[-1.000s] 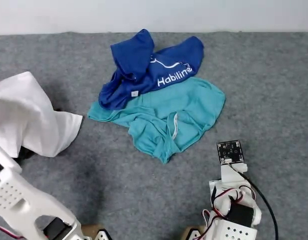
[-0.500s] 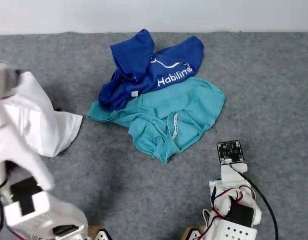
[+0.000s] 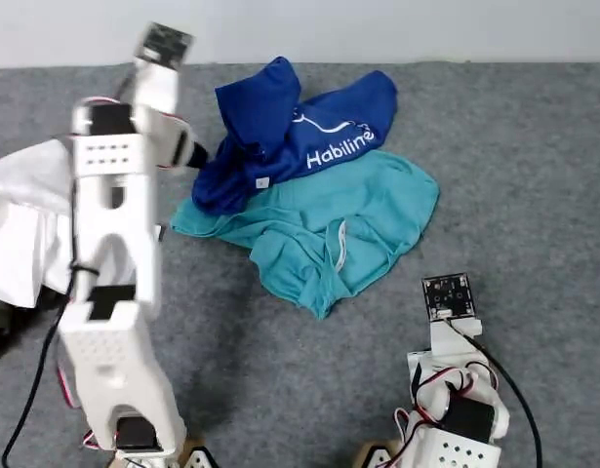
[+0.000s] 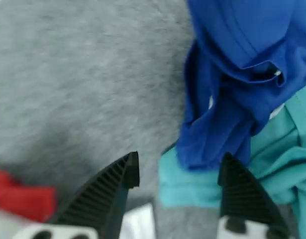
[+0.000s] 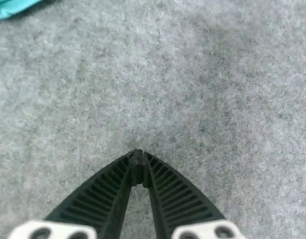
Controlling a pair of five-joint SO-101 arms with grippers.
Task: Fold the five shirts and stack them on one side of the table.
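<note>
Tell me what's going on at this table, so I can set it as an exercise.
Two robot arms stand at a grey felt-covered table. The left arm's hand, open, hangs beside a crumpled royal-blue cotton shirt that lies partly on a rumpled teal shirt. A white shirt sits heaped at the table's side. The right arm's hand is shut over bare table. Nothing looks folded yet.

Crumpled at far centre, blue shirt [image 3: 309,132], lapping over the far edge of the teal shirt [image 3: 363,219]. Rumpled too, unfolded. Off at the left edge, white shirt [image 3: 21,239], bunched up.
</note>
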